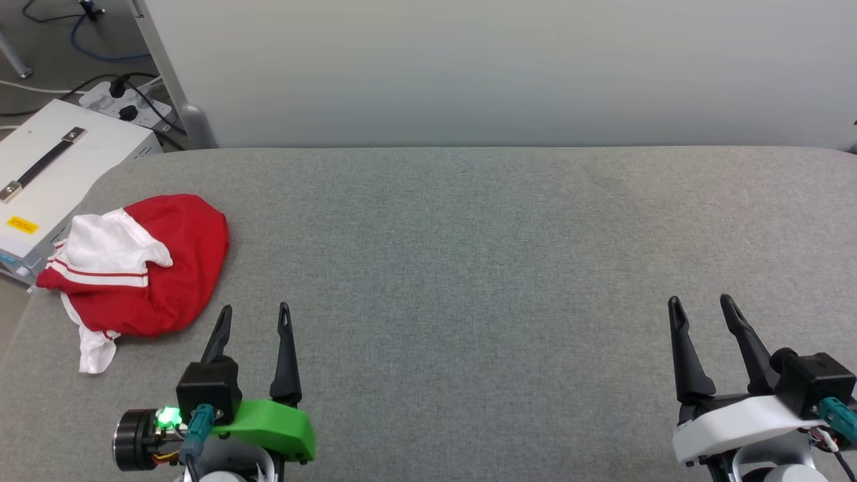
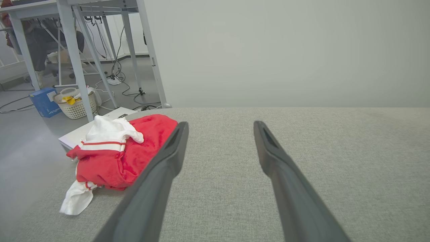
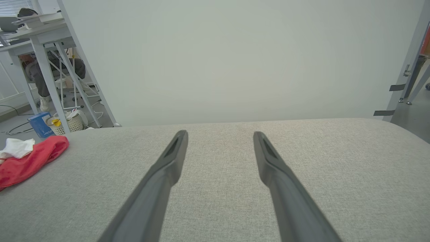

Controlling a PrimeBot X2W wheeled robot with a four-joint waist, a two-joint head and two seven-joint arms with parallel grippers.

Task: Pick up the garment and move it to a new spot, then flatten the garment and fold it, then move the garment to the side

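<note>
At the near edge of the grey cloth-covered table (image 1: 469, 268), I have both arms low and pointing away from me. The left gripper (image 1: 256, 308), on its green mount, has its two dark fingers spread apart with nothing between them. The right gripper (image 1: 699, 300), on its white mount, sits well apart from it at the other end of the table. Its fingers are likewise spread and hold nothing. In each wrist view I see bare grey fabric between the finger pair.

Just beyond the left gripper and to its left lies the shirt (image 1: 167, 268), not touching the fingers. It is a crumpled heap at the left end of the table, close to the rounded edge. The red body is bunched into a mound. A white sleeve with red stripe trim is folded over the top, and a second white piece trails toward me. I can read no lettering in this pose. In the right wrist view the shirt appears low at the far left, well apart from that gripper.

Past the shirt, off the table's left edge, stands a white box (image 1: 47, 174) with a black handle and a yellow label. Farther off on the floor are a power strip (image 1: 127, 104) with cables, a pale basket (image 2: 75, 104), a blue carton (image 2: 43, 101) and the legs of a white desk (image 2: 77, 67). A plain pale wall (image 1: 469, 67) rises behind the table's far edge.
</note>
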